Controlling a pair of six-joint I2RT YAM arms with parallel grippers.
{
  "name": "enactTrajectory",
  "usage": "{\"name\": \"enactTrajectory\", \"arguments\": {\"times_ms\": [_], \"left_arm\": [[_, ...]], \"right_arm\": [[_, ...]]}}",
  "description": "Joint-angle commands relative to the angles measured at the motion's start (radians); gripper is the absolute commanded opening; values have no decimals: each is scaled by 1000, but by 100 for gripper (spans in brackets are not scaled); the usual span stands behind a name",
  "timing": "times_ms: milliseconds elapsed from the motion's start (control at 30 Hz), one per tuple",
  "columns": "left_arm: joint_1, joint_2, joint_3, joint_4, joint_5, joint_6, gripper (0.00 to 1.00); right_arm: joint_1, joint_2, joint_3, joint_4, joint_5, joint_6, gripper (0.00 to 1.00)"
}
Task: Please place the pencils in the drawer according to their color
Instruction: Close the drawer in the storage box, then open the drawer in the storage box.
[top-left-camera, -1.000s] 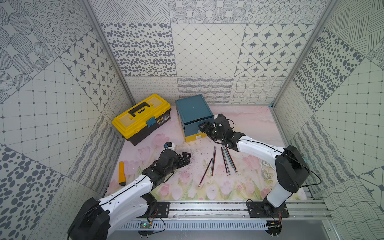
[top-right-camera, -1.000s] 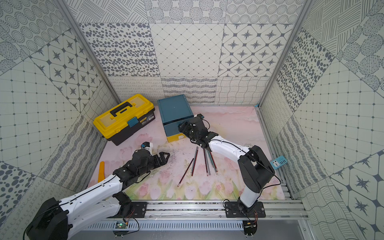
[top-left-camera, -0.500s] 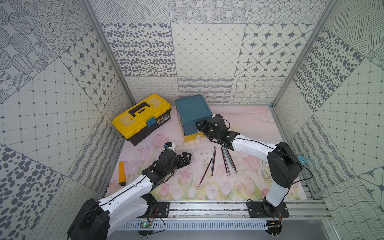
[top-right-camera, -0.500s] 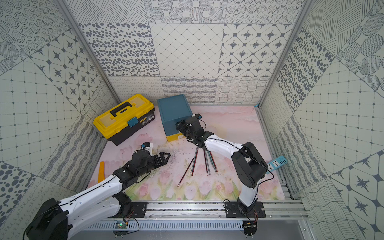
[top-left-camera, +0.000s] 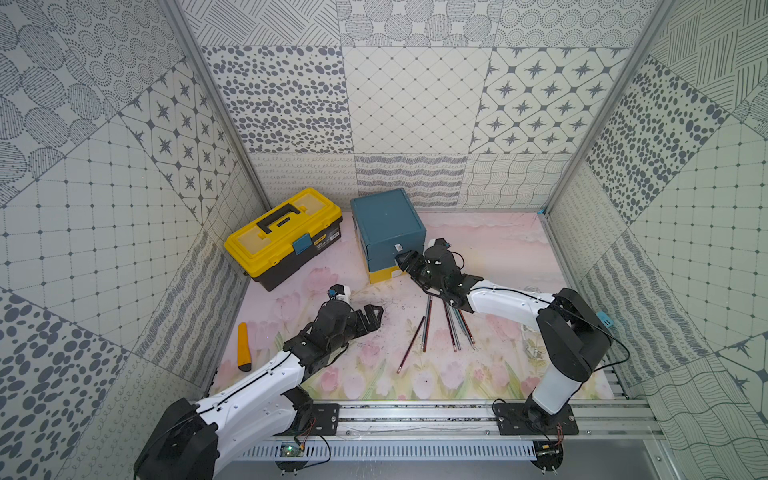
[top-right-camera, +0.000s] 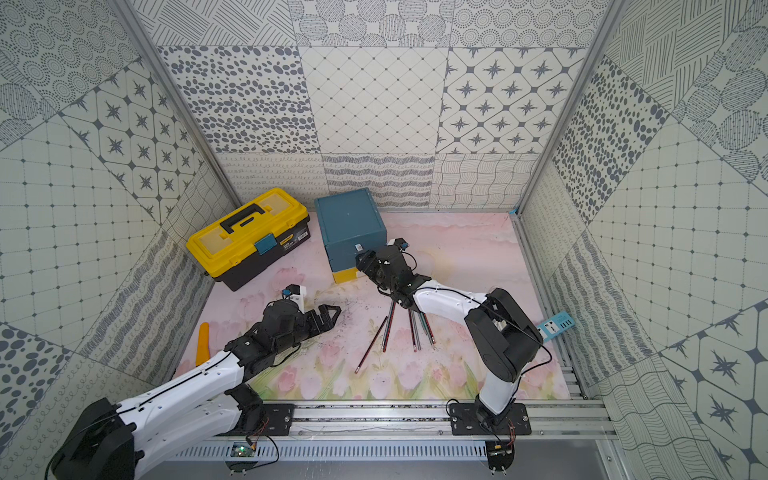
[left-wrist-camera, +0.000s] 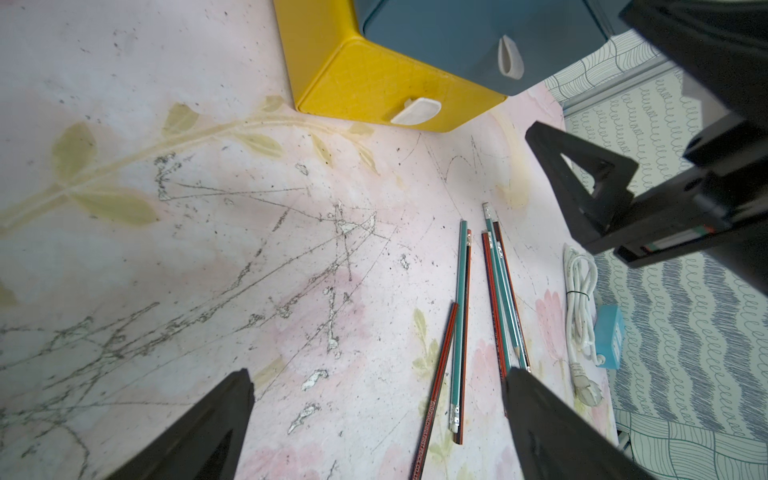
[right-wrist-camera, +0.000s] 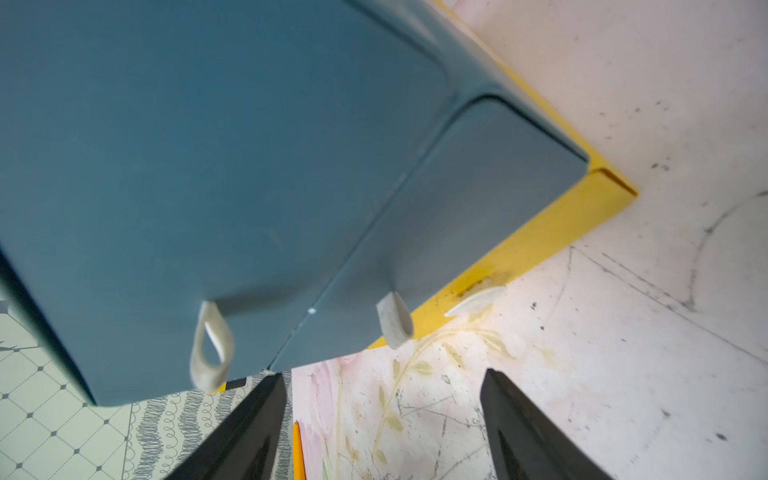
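Note:
The drawer (top-left-camera: 388, 232) (top-right-camera: 349, 226) is a teal cabinet at the back of the mat, with two blue fronts over a yellow one (left-wrist-camera: 374, 79) that sticks out slightly. My right gripper (top-left-camera: 405, 259) (top-right-camera: 361, 259) (right-wrist-camera: 384, 376) is open at its front. The middle white tab (right-wrist-camera: 395, 320) lies just beyond the fingertips, and nothing is between them. Several pencils (top-left-camera: 436, 324) (top-right-camera: 399, 328) (left-wrist-camera: 459, 324), red-striped and teal, lie loose on the mat. My left gripper (top-left-camera: 374, 318) (top-right-camera: 330, 316) (left-wrist-camera: 378, 376) hovers open to their left, holding nothing.
A yellow-lidded toolbox (top-left-camera: 286, 237) stands left of the drawer. An orange-yellow knife (top-left-camera: 243, 347) lies by the left wall. A coiled white cable (left-wrist-camera: 579, 299) and a blue power strip (top-right-camera: 555, 326) sit at the right edge, behind the right arm.
The right arm has shifted a little while its gripper stays at the drawer's front. The left arm has not moved.

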Motion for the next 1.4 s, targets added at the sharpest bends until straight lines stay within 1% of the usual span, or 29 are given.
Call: {"name": "enactTrajectory", "arguments": {"times_ms": [0,133,200,300,567,900,1100,1367], "left_arm": [[2,-12,-7,19,-19,-3,99],[2,-20,-7,7,-39,-3,99],[2,-23,-7,2,-41,-2,99],[2,-30,-6,-5,-40,-6,99],[3,-47,-4,-19,-46,-2,99],[6,-16,8,-9,-39,4,99],[7,-4,12,-3,-38,9,99],[10,0,13,-1,-33,12,99]], "right_arm": [[4,-38,-64,153,-24,-1,77],[1,8,-109,309,-86,0,68],[-2,40,-101,350,-113,2,64],[-11,80,-83,385,-142,1,61],[-37,120,-72,387,-147,9,59],[-72,182,-15,398,-200,0,52],[-79,212,11,409,-223,7,47],[-78,234,17,427,-243,23,36]]}}
